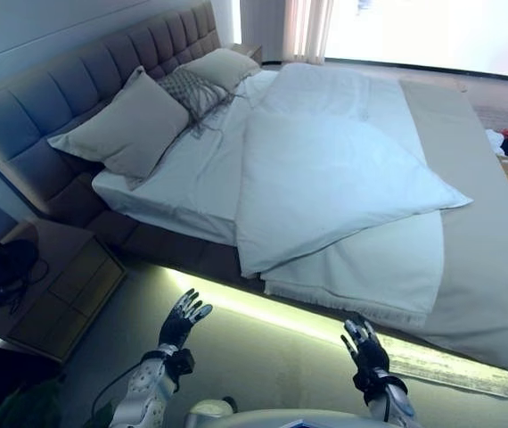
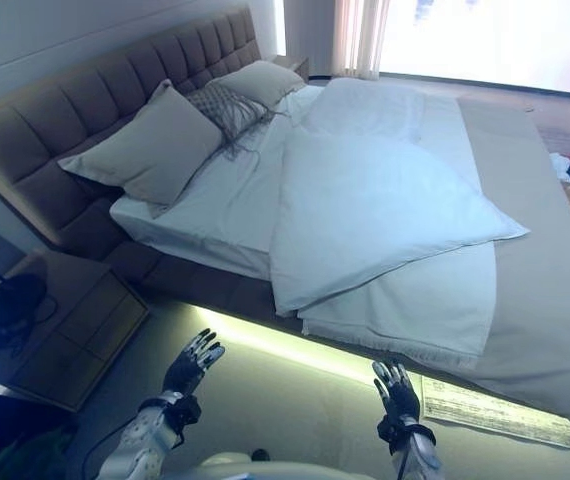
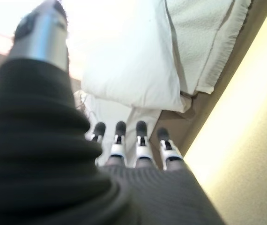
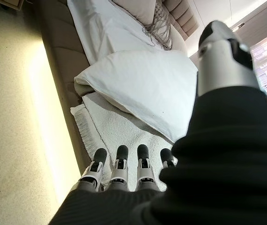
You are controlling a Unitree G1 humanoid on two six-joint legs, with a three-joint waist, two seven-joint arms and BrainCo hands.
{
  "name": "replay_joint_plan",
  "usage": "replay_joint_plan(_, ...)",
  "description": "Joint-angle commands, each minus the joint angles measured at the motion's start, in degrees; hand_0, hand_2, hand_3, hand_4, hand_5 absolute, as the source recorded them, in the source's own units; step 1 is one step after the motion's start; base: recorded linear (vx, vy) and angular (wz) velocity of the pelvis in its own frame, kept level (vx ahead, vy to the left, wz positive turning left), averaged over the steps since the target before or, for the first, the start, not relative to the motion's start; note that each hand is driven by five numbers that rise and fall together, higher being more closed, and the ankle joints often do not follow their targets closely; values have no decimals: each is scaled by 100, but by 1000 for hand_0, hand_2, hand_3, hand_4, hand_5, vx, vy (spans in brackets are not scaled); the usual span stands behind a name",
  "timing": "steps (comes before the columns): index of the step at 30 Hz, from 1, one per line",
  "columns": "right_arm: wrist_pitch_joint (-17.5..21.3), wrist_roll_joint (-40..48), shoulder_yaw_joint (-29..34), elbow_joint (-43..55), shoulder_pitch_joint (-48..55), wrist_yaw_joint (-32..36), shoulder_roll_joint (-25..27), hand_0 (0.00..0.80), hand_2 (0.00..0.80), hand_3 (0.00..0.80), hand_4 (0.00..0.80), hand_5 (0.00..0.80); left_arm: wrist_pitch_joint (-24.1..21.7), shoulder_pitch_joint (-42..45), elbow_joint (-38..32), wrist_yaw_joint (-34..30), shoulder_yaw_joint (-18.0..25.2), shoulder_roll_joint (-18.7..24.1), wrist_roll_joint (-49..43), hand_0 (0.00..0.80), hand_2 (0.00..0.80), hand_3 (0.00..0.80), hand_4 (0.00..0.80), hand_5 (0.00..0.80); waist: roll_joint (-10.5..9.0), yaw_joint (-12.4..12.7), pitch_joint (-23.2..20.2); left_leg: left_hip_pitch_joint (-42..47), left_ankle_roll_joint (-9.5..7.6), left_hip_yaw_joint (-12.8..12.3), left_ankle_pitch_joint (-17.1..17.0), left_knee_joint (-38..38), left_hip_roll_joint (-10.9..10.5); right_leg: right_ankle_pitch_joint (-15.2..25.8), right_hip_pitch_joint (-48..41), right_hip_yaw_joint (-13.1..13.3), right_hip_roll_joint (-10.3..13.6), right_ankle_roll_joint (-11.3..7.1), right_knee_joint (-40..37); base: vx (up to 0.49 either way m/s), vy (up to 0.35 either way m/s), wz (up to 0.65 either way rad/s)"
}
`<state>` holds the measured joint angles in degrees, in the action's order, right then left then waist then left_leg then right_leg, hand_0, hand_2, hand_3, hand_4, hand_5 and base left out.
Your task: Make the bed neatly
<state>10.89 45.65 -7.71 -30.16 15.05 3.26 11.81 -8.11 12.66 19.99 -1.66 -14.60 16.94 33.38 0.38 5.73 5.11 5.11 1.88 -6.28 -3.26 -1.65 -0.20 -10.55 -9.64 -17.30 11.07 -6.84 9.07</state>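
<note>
the bed (image 1: pixel 468 267) runs from the upper left of the frame down to the right edge, and the white duvet (image 1: pixel 325 178) lies folded back on it at an angle, one corner pointing right and another hanging toward the near side. under it a white textured blanket (image 1: pixel 370 276) reaches the near edge of the mattress with its fringe just over the side.

both hands are low in the frame, above the floor and well apart from the bedding. the left hand (image 1: pixel 183 318) is at lower centre-left, fingers straight and spread, holding nothing. the right hand (image 1: pixel 364 346) is at lower centre-right, nearer the blanket's fringed edge, fingers likewise straight and empty.

three pillows (image 1: pixel 129 125) lean along the tufted headboard (image 1: pixel 76 80) at upper left. a nightstand (image 1: pixel 58 285) sits at left, beside the bed. between hands and bed lies a strip of pale carpet (image 1: pixel 263 357), lit along the bed base.
</note>
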Motion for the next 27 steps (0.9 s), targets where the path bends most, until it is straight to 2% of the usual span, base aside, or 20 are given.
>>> replay_joint_plan(1, 171, -54, -128, 253, -171, 94, -61, 0, 0, 0, 0, 0, -168, -278, -121, -75, 247, 79, 75, 0, 0, 0, 0, 0, -238, 141, 145, -18, -343, -95, 569, 829, -112, 1426, 355, 159, 85, -10, -637, 46, 53, 1)
replay_joint_plan(5, 200, -116, -66, 237, -172, -20, -64, 0, 0, 0, 0, 0, -110, -234, -84, -34, 331, 44, 35, 0, 0, 0, 0, 0, -273, 193, 173, -70, -393, -71, 719, 1052, -220, 1435, 394, 170, 232, -84, -551, 61, 78, 2)
replay_joint_plan(8, 294, -160, -57, 231, -191, -129, -36, 0, 0, 0, 0, 0, -142, -180, -28, -39, 393, 27, -89, 0, 0, 0, 0, 0, -225, 216, 245, -150, -469, -49, 774, 1218, -281, 1376, 510, 226, 357, -108, -243, 66, 131, 2)
replay_joint_plan(10, 420, -55, -35, 223, -229, -141, -63, 0, 0, 0, 0, 0, -136, -219, -31, -109, 386, 91, -236, 0, 0, 0, 0, 0, -180, 235, 285, -191, -599, -3, 801, 1237, -379, 1425, 679, 314, 524, -119, 260, 72, 182, 7)
replay_joint_plan(12, 534, 55, -34, 259, -225, -162, -95, 0, 0, 0, 0, 0, -108, -290, -43, -210, 300, 169, -314, 0, 0, 0, 0, 0, -116, 241, 294, -232, -738, 68, 828, 1232, -484, 1521, 972, 438, 718, -133, 1112, 79, 228, 13)
replay_joint_plan(14, 581, 204, -60, 337, -183, -218, -100, 0, 0, 0, 0, 0, -74, -361, -42, -288, 170, 232, -380, 0, 0, 0, 0, 0, 22, 190, 320, -230, -864, 144, 852, 1238, -575, 1720, 1458, 631, 777, -61, 2279, 113, 248, 22)
replay_joint_plan(16, 565, 302, -73, 367, -124, -122, -97, 0, 0, 0, 0, 0, -15, -408, -69, -303, 98, 277, -330, 0, 0, 0, 0, 0, 81, 152, 352, -175, -955, 112, 890, 1232, -655, 1905, 1862, 668, 810, -37, 2913, 166, 155, 26)
replay_joint_plan(17, 549, 309, -91, 364, -94, -46, -92, 0, 0, 0, 0, 0, 47, -439, -114, -260, 65, 298, -259, 0, 0, 0, 0, 0, 67, 127, 375, -131, -973, 109, 917, 1227, -704, 1996, 2001, 617, 818, -55, 2879, 213, 34, 18)
replay_joint_plan(19, 555, 286, -134, 359, -60, 13, -91, 0, 0, 0, 0, 0, 174, -507, -190, -147, 12, 292, -160, 0, 0, 0, 0, 0, -23, 70, 415, -57, -953, 204, 1004, 1250, -812, 2165, 2134, 561, 757, -123, 2308, 265, -122, -3)
replay_joint_plan(20, 579, 313, -162, 303, -127, 19, -86, 0, 0, 0, 0, 0, 238, -600, -189, -89, -23, 291, -117, 0, 0, 0, 0, 0, -162, 11, 426, -21, -901, 299, 1107, 1280, -922, 2426, 2248, 519, 746, -220, 1459, 310, -249, -7)
replay_joint_plan(22, 602, 387, -177, 173, -327, 0, -63, 0, 0, 0, 0, 0, 300, -754, -136, -87, -51, 303, -48, 0, 0, 0, 0, 0, -289, -59, 481, 65, -824, 398, 1332, 1352, -994, 2670, 2334, 484, 759, -350, 481, 344, -298, -2)
replay_joint_plan(23, 579, 428, -153, 83, -445, 11, -22, 0, 0, 0, 0, 0, 292, -798, -89, -133, -44, 325, -24, 0, 0, 0, 0, 0, -346, -99, 500, 174, -776, 453, 1488, 1358, -1010, 2842, 2393, 448, 793, -425, -159, 363, -288, 7)
replay_joint_plan(25, 486, 428, -93, -14, -548, 40, 22, 0, 0, 0, 0, 0, 234, -761, -21, -219, -16, 338, -24, 0, 0, 0, 0, 0, -350, -133, 505, 293, -743, 478, 1636, 1378, -958, 2962, 2403, 363, 746, -484, -757, 416, -310, 14)
replay_joint_plan(27, 427, 431, -72, -71, -533, 96, 34, 0, 0, 0, 0, 0, 216, -680, -17, -260, 18, 336, -23, 0, 0, 0, 0, 0, -376, -134, 481, 326, -741, 458, 1735, 1481, -915, 2966, 2363, 305, 730, -496, -897, 421, -329, 8)
